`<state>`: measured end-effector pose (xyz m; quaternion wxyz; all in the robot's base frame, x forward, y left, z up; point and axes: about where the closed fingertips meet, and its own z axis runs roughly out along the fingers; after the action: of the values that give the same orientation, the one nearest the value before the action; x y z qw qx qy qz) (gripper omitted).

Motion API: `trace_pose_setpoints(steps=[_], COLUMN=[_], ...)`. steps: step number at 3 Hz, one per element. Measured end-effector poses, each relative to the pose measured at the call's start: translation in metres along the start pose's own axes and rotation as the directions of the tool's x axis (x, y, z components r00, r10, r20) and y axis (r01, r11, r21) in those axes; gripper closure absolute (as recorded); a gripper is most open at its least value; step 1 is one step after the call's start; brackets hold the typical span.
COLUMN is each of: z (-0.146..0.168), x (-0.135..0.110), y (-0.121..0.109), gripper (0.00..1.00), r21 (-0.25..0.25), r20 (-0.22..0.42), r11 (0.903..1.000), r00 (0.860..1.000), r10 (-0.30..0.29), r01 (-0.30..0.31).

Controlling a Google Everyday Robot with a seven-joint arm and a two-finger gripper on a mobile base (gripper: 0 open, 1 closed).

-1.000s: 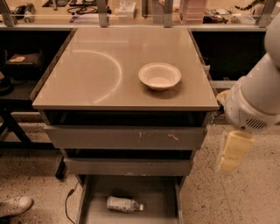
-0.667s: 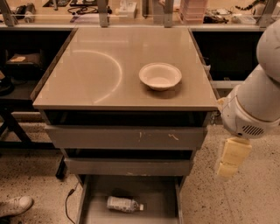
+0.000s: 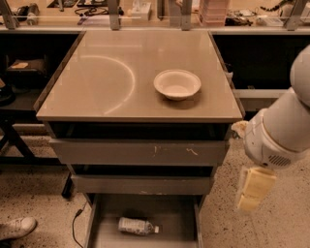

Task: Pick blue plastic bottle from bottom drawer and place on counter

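Note:
The blue plastic bottle (image 3: 138, 226) lies on its side on the floor of the pulled-out bottom drawer (image 3: 172, 213), its white cap pointing right. Above it, the glossy beige counter (image 3: 106, 82) carries a faint arc mark. My gripper (image 3: 252, 191) hangs pointing down from the white arm, to the right of the cabinet. It sits above and well to the right of the bottle, outside the drawer, and holds nothing that I can see.
A white bowl (image 3: 177, 84) sits on the counter's right half. Two grey drawer fronts (image 3: 140, 152) are shut above the bottom drawer. A cluttered workbench (image 3: 145, 12) runs along the back. A white shoe (image 3: 17, 227) and a cable (image 3: 77, 223) lie on the floor at left.
My arm and gripper have moved down and slightly left, closer to the cabinet's right side. The bottle, bowl and drawers have not moved.

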<state>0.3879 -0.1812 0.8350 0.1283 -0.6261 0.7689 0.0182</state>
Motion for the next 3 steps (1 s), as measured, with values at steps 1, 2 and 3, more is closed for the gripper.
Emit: trace_pose_setpoints(steps=[1,2,3], z=[0.058,0.137,0.137], x=[-0.026,-0.04,-0.04], y=[0.046,0.101,0.1], gripper=[0.0,0.0,0.0], r21=[-0.099,-0.226,-0.225], r20=[0.059,0.074,0.074], r11=[0.9943,0.9733,0.9735], r00=[0.998,0.997,0.997], r10=[-0.035,-0.024,-0.024], r01=[0.041,0.041,0.041])
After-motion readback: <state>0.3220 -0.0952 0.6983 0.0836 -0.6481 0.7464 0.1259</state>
